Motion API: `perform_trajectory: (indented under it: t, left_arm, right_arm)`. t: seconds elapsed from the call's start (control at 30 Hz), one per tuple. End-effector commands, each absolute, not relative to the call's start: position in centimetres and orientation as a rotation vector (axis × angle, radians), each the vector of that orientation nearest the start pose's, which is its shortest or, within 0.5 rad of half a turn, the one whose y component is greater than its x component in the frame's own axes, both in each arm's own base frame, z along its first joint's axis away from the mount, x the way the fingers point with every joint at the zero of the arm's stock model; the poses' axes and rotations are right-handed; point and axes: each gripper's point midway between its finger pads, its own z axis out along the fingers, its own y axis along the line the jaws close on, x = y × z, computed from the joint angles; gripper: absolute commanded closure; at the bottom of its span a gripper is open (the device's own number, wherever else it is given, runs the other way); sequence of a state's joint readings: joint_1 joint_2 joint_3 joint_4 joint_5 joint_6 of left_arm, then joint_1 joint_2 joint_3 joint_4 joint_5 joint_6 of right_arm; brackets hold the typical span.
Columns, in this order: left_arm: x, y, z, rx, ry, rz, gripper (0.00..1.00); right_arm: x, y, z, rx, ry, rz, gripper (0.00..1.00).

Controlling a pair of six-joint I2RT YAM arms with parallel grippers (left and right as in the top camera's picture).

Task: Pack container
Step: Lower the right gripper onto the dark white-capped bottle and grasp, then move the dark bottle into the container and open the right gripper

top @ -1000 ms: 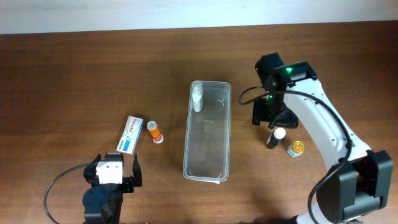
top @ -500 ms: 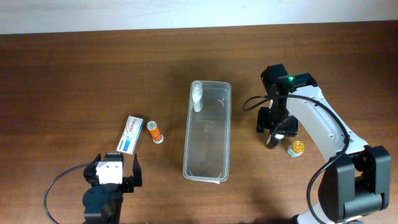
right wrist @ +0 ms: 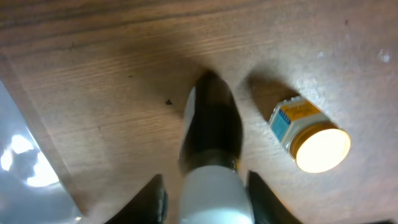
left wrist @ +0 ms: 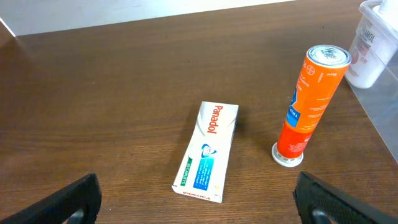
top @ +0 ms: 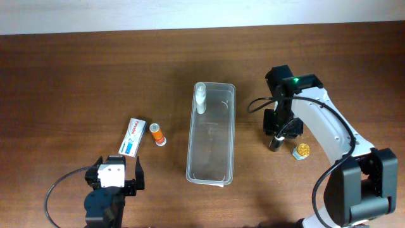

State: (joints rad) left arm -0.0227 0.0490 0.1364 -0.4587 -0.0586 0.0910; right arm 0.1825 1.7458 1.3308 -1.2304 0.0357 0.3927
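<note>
Showing, from left to right across a brown wooden table (top: 76, 76): left gripper (top: 116, 172) at the near edge, jaws spread wide and holding nothing.

Ahead of it, lying flat, a white Panadol box (top: 134, 137) with green and blue print. Just beside that, apart from the box, an orange tube (top: 157, 134) standing upright on its white cap.

At centre, the container (top: 212, 155): long, narrow, clear plastic, with rounded corners and a raised rim. Wood grain visible through the floor, long axis running away from the robot. Holds one white bottle (top: 200, 99), set in the far left corner.

To the right, near the container but apart from it, right gripper (top: 277, 136) pointing down over a dark bottle (right wrist: 211, 124) with a white cap. Jaws parted to either side of that cap, with a narrow gap seen at one side, so not clamped. Just beside the bottle, not touching, a small jar (top: 302, 151) with a gold lid.

Counted: one container, one box, one tube, two bottles, one jar, two grippers.
</note>
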Motion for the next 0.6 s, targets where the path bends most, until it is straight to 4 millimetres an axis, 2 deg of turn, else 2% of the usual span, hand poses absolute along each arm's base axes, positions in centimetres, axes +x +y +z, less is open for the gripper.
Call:
perform_trajectory:
  t: [0.0,0.2,0.3,0.43,0.57]
  left_arm:
    - [22.4,0.5,11.9,0.091,1.934,0.109,0.01]
    - [22.4,0.5,11.9,0.091,1.934,0.109,0.00]
    - [22.4,0.5,11.9,0.091,1.934,0.109,0.01]
    - [22.4,0.5,11.9,0.091,1.934,0.109,0.01]
    - [22.4,0.5,11.9,0.091,1.934,0.109,0.01]
  right_arm:
    - [29.0,4.5,8.2,0.360,3.196,-0.091,0.69]
    - [28.9,4.5,8.4,0.360,3.195,-0.092,0.78]
    - [29.1,4.7,9.4,0.347,3.160,-0.075,0.81]
    - [29.9,5.5,13.0,0.297,3.043,-0.018,0.82]
    - [30.1,7.5,18.3,0.202,2.897,0.067,0.82]
